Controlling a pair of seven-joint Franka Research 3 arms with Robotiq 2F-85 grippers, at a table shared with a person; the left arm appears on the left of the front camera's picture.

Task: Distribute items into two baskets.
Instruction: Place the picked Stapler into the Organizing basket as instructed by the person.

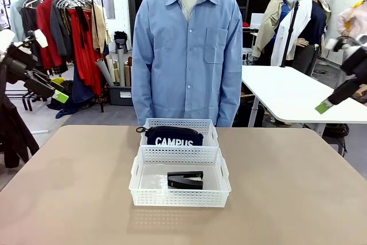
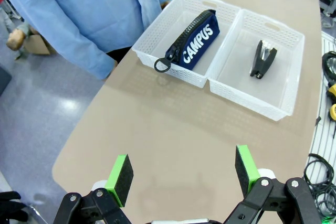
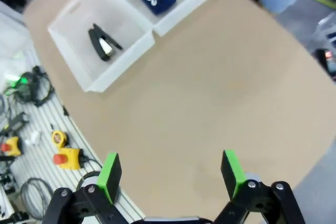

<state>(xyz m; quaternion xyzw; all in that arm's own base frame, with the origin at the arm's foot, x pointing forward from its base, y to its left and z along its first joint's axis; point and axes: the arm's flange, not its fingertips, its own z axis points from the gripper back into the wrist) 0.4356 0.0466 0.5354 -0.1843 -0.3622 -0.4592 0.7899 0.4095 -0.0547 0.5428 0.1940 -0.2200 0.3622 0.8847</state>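
Tan laminate covered the table (image 1: 298,187), whose broad top lay bare to both sides of the baskets and in front of them, out to its rounded corners and edges. A person in a blue shirt (image 1: 188,50) stood against the far edge, arms hanging down. At the middle, two white lattice baskets sat end to end, touching along their long rims: the far basket (image 1: 207,125) just in front of the person, the near basket (image 1: 180,198) toward the robot's side. The navy pouch (image 1: 174,136) marked "CAMPUS" rested inside the far basket, its zip pull hanging over that basket's rim at the left. The small black stapler (image 1: 185,179) lay flat on the floor of the near basket, clear of all four walls. The left gripper (image 2: 182,173) hung above the table's left edge, fingers spread wide and holding nothing; the right gripper (image 3: 169,172) hovered over the right edge, likewise spread and empty, both well apart from the baskets.
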